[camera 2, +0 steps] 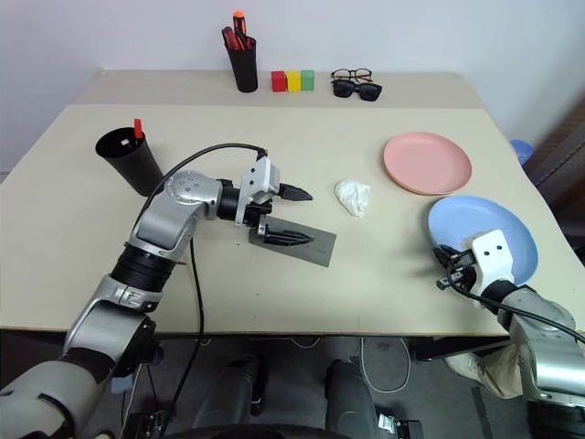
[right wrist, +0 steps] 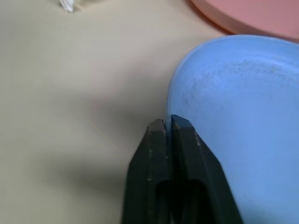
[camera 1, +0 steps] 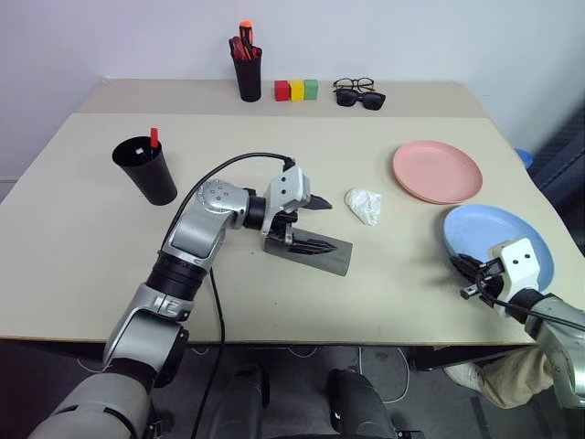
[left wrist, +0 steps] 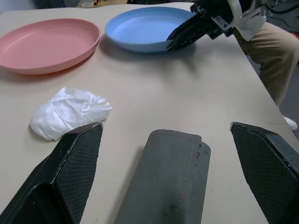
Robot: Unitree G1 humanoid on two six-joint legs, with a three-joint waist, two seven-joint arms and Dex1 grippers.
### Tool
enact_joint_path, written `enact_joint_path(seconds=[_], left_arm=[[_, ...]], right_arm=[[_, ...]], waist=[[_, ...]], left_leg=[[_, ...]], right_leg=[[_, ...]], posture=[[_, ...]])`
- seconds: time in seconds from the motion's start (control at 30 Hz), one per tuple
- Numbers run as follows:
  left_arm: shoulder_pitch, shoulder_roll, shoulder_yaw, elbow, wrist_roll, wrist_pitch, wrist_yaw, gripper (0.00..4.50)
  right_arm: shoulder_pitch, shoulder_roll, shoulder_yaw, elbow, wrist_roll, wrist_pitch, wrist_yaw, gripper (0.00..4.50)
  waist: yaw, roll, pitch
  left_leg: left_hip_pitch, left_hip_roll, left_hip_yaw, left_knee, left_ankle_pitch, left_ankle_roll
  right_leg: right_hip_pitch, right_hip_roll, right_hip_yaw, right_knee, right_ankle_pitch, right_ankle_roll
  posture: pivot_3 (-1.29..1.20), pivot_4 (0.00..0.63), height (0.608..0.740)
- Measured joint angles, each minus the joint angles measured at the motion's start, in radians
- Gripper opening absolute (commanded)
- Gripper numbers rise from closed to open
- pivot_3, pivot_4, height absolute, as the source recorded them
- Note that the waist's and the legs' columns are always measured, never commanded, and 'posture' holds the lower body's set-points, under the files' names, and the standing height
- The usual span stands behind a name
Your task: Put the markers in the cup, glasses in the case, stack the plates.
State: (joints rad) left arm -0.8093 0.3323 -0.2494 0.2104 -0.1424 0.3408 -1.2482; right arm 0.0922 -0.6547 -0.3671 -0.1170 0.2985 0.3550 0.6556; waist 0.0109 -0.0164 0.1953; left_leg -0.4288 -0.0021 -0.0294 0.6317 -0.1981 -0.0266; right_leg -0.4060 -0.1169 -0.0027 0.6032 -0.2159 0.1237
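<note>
A red-capped marker (camera 1: 154, 137) stands in the cup (camera 1: 146, 171), the case (camera 1: 309, 253) lies shut beneath the wide-open left gripper (camera 1: 309, 224), while the plates (camera 1: 437, 171) sit unstacked, the right gripper (right wrist: 168, 122) pinching the blue plate (camera 1: 498, 240) rim.

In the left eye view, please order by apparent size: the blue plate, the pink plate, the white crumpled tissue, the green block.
1-2. blue plate and pink plate: alike; blue lies nearer, so unsure.
3. white crumpled tissue.
4. green block, smallest, though farthest away.
</note>
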Motion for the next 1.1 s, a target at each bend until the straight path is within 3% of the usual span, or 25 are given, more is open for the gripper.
enact_joint_path(seconds=[0.3, 0.53, 0.7, 0.83, 1.03, 1.1], left_arm=[[0.017, -0.001, -0.008, -0.027, -0.018, 0.006, 0.026, 4.5], [0.031, -0.002, -0.009, -0.047, -0.033, 0.027, 0.057, 4.5], [0.059, -0.004, -0.008, -0.092, -0.046, 0.066, 0.099, 4.5], [0.11, 0.004, -0.002, -0.165, -0.061, 0.124, 0.152, 4.5], [0.178, 0.035, 0.026, -0.303, -0.089, 0.22, 0.236, 4.5], [0.202, 0.055, 0.042, -0.346, -0.1, 0.253, 0.267, 4.5]], right_arm=[[-0.002, -0.021, -0.015, -0.077, -0.008, 0.03, -0.036, 0.05], [-0.284, -0.104, 0.003, -0.061, -0.012, 0.001, -0.04, 0.05], [-0.577, -0.109, 0.169, 0.297, -0.111, -0.196, 0.042, 0.05], [-0.82, -0.076, 0.288, 0.748, -0.21, -0.414, 0.106, 0.05], [-1.025, -0.026, 0.362, 1.18, -0.308, -0.604, 0.13, 0.05], [-1.068, -0.009, 0.373, 1.265, -0.333, -0.628, 0.127, 0.98]], waist=[[-0.002, 0.0, 0.0], [-0.009, 0.001, 0.0], [-0.016, 0.0, 0.0], [-0.029, 0.002, 0.001], [-0.032, 0.002, 0.002], [-0.032, 0.002, 0.002]], left_leg=[[0.0, 0.0, 0.0, 0.0, 0.0, 0.0], [0.001, 0.0, 0.0, -0.001, 0.0, 0.0], [0.001, 0.0, 0.0, 0.0, 0.0, 0.0], [0.001, -0.001, 0.001, -0.002, 0.0, 0.0], [0.001, -0.001, 0.0, -0.003, 0.0, 0.0], [0.001, -0.001, 0.0, -0.003, 0.0, 0.0]], right_leg=[[0.0, 0.0, 0.0, 0.0, 0.0, 0.0], [0.0, 0.0, 0.0, 0.0, 0.0, 0.0], [0.001, 0.0, 0.0, -0.001, 0.0, 0.0], [0.001, 0.0, 0.0, -0.002, 0.0, 0.001], [0.0, 0.0, 0.001, 0.0, 0.001, 0.004], [0.0, 0.0, 0.001, 0.0, 0.001, 0.004]], posture=[[0.0, 0.15, 0.74], [0.0, 0.15, 0.74], [0.0, 0.15, 0.74], [0.0, 0.15, 0.74], [0.0, 0.15, 0.74], [0.0, 0.15, 0.74]])
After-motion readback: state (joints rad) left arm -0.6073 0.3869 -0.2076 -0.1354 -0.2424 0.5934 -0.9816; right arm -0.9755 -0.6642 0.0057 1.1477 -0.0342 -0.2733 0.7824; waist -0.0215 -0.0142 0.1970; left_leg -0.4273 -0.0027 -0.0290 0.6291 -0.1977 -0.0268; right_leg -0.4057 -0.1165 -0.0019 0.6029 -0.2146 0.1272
